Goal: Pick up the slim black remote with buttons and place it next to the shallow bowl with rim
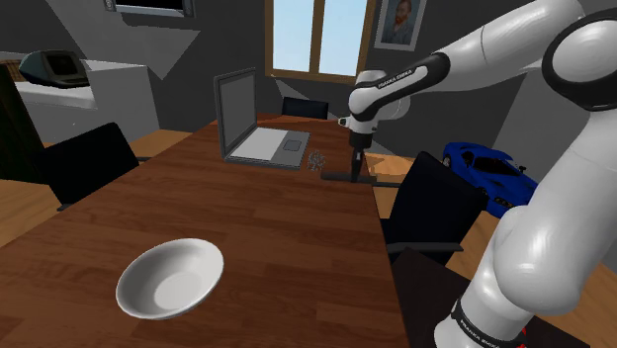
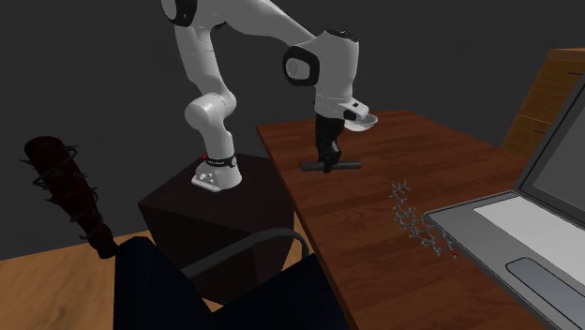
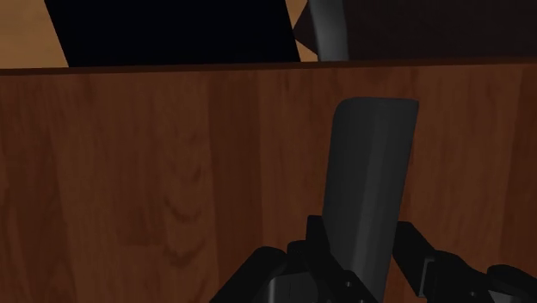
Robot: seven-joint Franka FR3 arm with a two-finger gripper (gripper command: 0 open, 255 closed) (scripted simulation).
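Tool (image 1: 354, 168) clamped on slim black remote (image 1: 336, 177) near table (image 1: 257, 217) edge; I see white bowl (image 1: 170, 279) well apart, nearer the stand's end.

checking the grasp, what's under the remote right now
Wooden table lies under the remote, which the gripper clasps. The patch directly beneath the remote is bare.

One remote (image 3: 368, 189), one bowl (image 1: 170, 278), one laptop (image 1: 259, 129), one blue toy car (image 1: 489, 170).

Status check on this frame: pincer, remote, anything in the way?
Pincer shut on remote, near table edge. Bowl far down the table. Laptop off the route.
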